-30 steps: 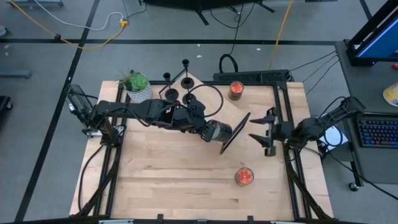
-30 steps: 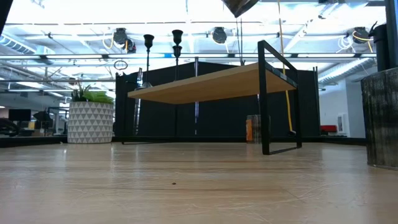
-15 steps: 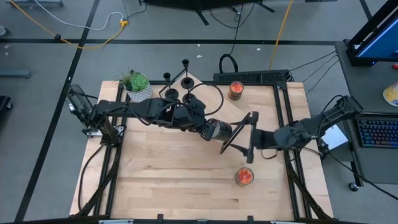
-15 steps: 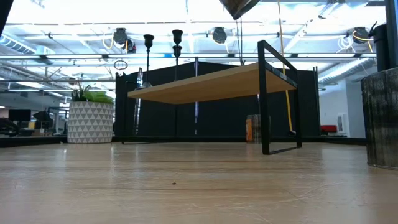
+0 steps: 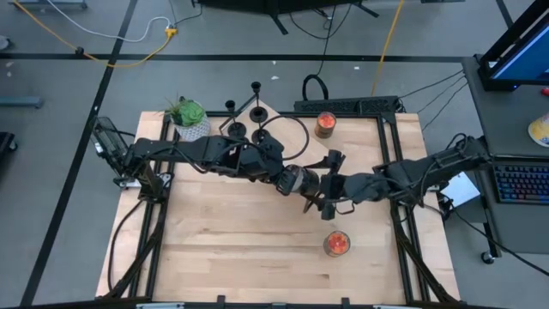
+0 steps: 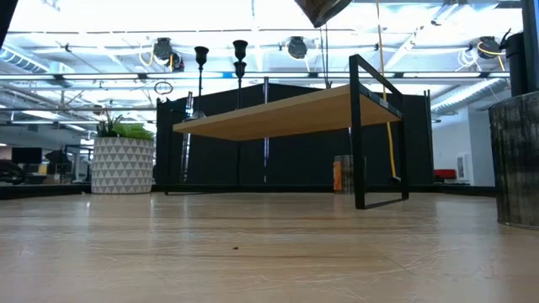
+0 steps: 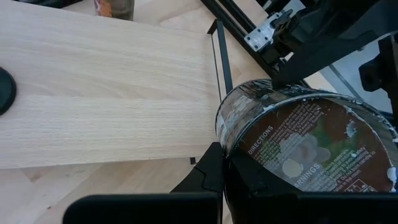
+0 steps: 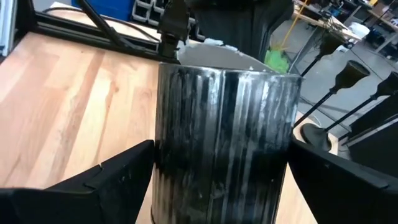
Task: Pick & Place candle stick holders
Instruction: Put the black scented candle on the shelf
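Three black candle stick holders [image 5: 244,120] stand by their disc bases on the far-left end of a raised wooden shelf [image 5: 316,153]. Their tops show in the low view [image 6: 240,49]. My left gripper [image 5: 296,178] is shut on a grey ribbed jar candle [image 5: 305,182] above the shelf's right end. My right gripper [image 5: 330,184] is open. Its two fingers [image 8: 118,177] stand on either side of the jar [image 8: 221,137], close to its wall. My left gripper holds the jar by its side wall [image 7: 227,134], next to the end with the printed label [image 7: 305,149]. One finger [image 7: 208,177] shows beside the wall; the other shows in front of the labelled end. The jar is lifted clear of table and shelf. Whether my right gripper's fingers touch the jar, I cannot tell.
A plant pot [image 5: 190,120] stands at the shelf's far left. One orange jar candle [image 5: 325,124] is at the far edge and another [image 5: 336,244] near the right front. A dark ribbed object [image 6: 515,160] stands close at the low view's right. Bare table lies near-left [image 5: 232,240].
My right gripper has gone from the table's right edge toward the left, up to the jar, and stays open. Its fingers now stand around the jar. The jar in my left gripper has kept its place.
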